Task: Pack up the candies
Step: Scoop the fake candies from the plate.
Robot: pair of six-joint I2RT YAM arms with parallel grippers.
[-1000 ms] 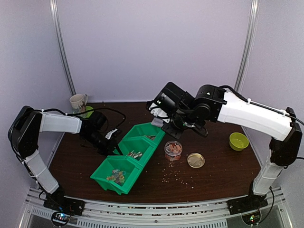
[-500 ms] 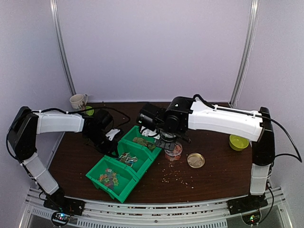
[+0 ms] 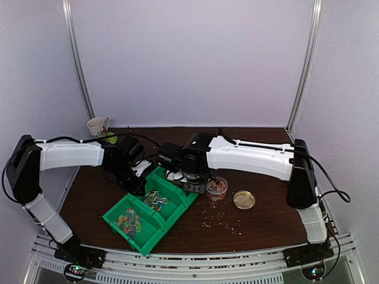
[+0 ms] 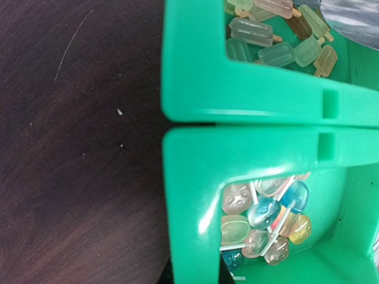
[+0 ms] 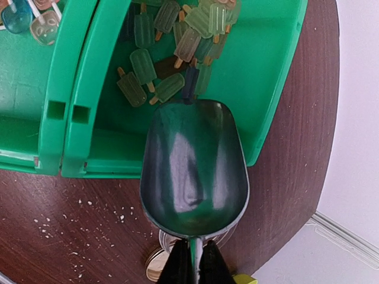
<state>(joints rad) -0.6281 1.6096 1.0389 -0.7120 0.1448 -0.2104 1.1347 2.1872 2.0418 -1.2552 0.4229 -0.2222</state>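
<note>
Right gripper (image 5: 190,267) pinches the handle of an empty scoop (image 5: 192,160). The scoop's lip sits at the edge of the candies (image 5: 172,53) in one compartment of the bin (image 3: 153,235), which runs from the bench's (image 3: 266,228) front-left toward its middle. Left gripper (image 3: 140,173) is pressed together at the bin's left wall, probably pinching it, with just its fingertips in view. More candies sit in the jar (image 3: 217,187) mid-bench, with the lid (image 3: 244,200) just right of it. Risks: a hard push could ride the pile up the far wall and tip pieces onto the bench among the crumbs (image 3: 222,220). If the left hold slips, the bin would slide with the scoop. The scoop looks wider than the jar mouth, so a pour may spill. The right arm also hangs low by the jar and could knock it. Top view gives both arms, jar and lid, but not the scoop's bowl. Right wrist shows the bowl bare and the grip on the handle. Left wrist shows two compartments with different candies close up, and nothing of the jar.
</note>
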